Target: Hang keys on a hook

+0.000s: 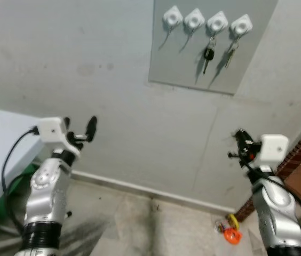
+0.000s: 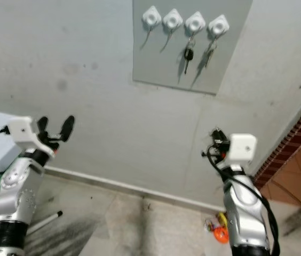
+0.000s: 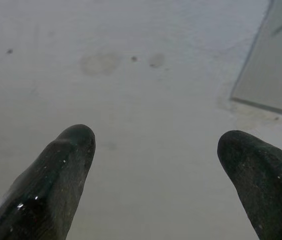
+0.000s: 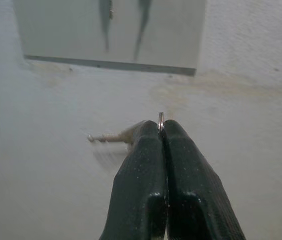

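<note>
A key [image 4: 112,137] is being pinched by its ring in the right gripper [image 4: 161,131]; free hooks [image 1: 172,17] are lying toward eleven o'clock; the left gripper [image 3: 156,150] is being held released.

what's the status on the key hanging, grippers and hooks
Right gripper shut on key ring, below the hook panel. Left gripper open, idle. Two left hooks free. Nothing in the way.
</note>
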### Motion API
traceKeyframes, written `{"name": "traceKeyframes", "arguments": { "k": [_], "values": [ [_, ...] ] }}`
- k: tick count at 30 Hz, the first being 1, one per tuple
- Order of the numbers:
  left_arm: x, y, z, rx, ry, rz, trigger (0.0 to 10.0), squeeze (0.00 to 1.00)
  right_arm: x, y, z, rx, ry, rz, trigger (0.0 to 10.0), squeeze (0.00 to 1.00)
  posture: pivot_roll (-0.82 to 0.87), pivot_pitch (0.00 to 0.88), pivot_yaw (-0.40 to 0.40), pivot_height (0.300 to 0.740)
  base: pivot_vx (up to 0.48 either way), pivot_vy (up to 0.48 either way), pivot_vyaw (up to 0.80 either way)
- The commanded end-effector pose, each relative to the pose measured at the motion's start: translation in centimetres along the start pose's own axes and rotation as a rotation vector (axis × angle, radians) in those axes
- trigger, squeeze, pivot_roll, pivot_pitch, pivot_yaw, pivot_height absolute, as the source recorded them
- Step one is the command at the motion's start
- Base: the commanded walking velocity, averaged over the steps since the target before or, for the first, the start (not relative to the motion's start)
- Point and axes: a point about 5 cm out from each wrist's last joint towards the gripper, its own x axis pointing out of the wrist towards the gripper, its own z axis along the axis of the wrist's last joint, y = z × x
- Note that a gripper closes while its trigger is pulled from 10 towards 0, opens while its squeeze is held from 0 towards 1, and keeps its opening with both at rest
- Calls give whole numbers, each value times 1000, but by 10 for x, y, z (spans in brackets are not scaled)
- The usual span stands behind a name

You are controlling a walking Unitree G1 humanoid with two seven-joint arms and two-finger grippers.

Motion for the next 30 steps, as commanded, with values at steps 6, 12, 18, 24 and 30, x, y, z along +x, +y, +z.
{"name": "traceKeyframes", "arguments": {
  "k": [6,12,18,24,30],
  "values": [
    [0,-2,1,27,4,-17,10000,0,-1,-3,3,6,-15,-14,10000,0,-41,0,-5,740,283,384,0],
    [-1,-3,1,42,8,-25,10000,0,-2,-3,3,9,-14,-14,10000,0,-41,0,-4,740,377,193,0],
    [-1,-4,2,64,9,-38,10000,0,-3,-2,3,14,-15,-13,10000,0,-43,0,0,740,462,0,0],
    [-2,-5,2,71,16,-42,10000,0,-4,-1,3,13,-15,-12,10000,0,-46,0,6,740,480,0,0],
    [-3,-6,0,78,31,-57,10000,0,-7,0,1,19,-12,-16,10000,0,-48,0,10,740,442,0,0]
  ]
}}
